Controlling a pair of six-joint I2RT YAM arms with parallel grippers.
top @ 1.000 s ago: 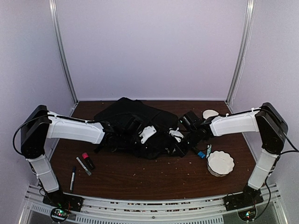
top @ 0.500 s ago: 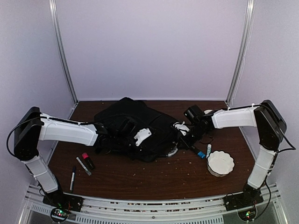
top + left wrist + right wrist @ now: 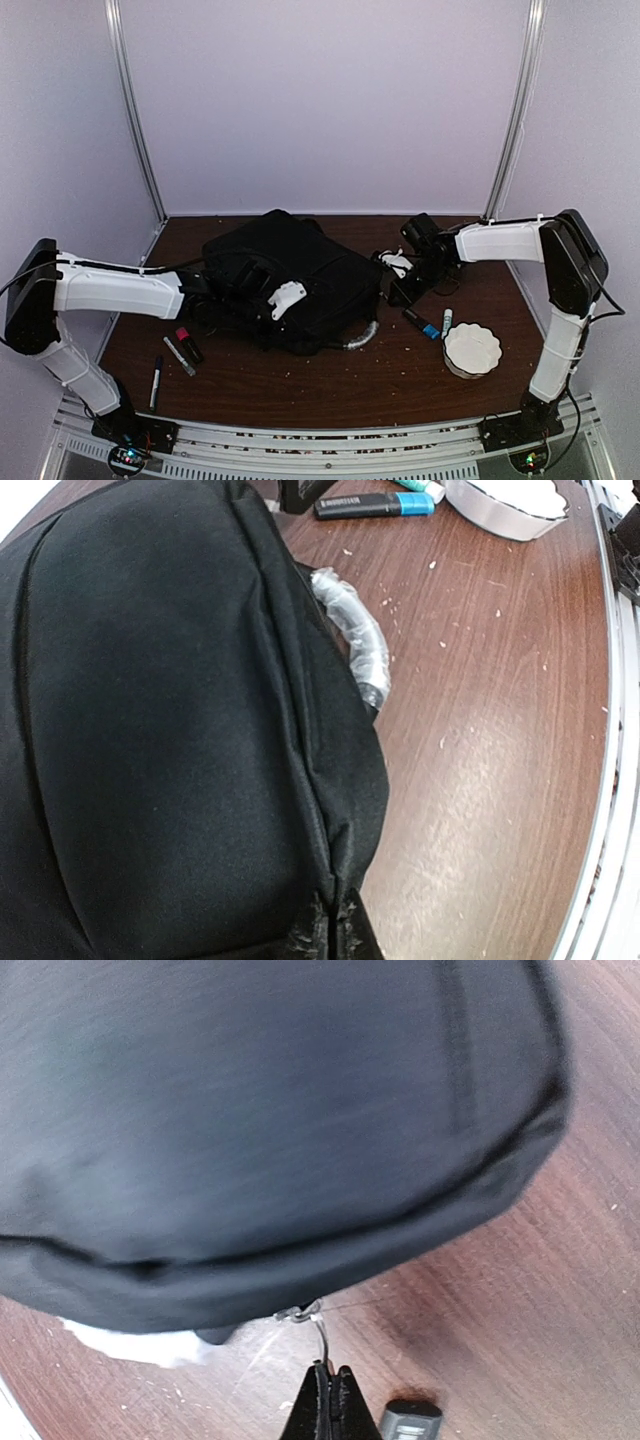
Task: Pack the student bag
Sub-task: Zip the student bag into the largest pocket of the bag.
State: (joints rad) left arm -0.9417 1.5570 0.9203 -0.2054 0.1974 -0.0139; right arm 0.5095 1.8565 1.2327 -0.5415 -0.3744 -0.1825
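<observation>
The student bag (image 3: 290, 280) is a large black fabric backpack lying in the middle of the table. Its grey-silver handle (image 3: 362, 337) sticks out at the front right and also shows in the left wrist view (image 3: 350, 630). My left gripper (image 3: 290, 297) lies on the bag's front part, and its fingertips (image 3: 340, 940) are shut on a fold of the bag's seam. My right gripper (image 3: 398, 288) is at the bag's right edge. Its tips (image 3: 330, 1395) are shut on the thin pull loop of the bag's zipper slider (image 3: 298, 1312), just off the bag's edge (image 3: 270, 1260).
A white bowl (image 3: 472, 348) stands at the front right, with a blue-capped marker (image 3: 424, 326) and a second marker (image 3: 446, 322) beside it. A red-capped marker (image 3: 187, 343), a grey marker (image 3: 179, 356) and a black pen (image 3: 157, 381) lie at the front left. Something white (image 3: 130, 1345) pokes out under the bag.
The left arm has drawn back to the left and the bag has turned with it. The right gripper has moved back and right. The bag's handle now shows at the front.
</observation>
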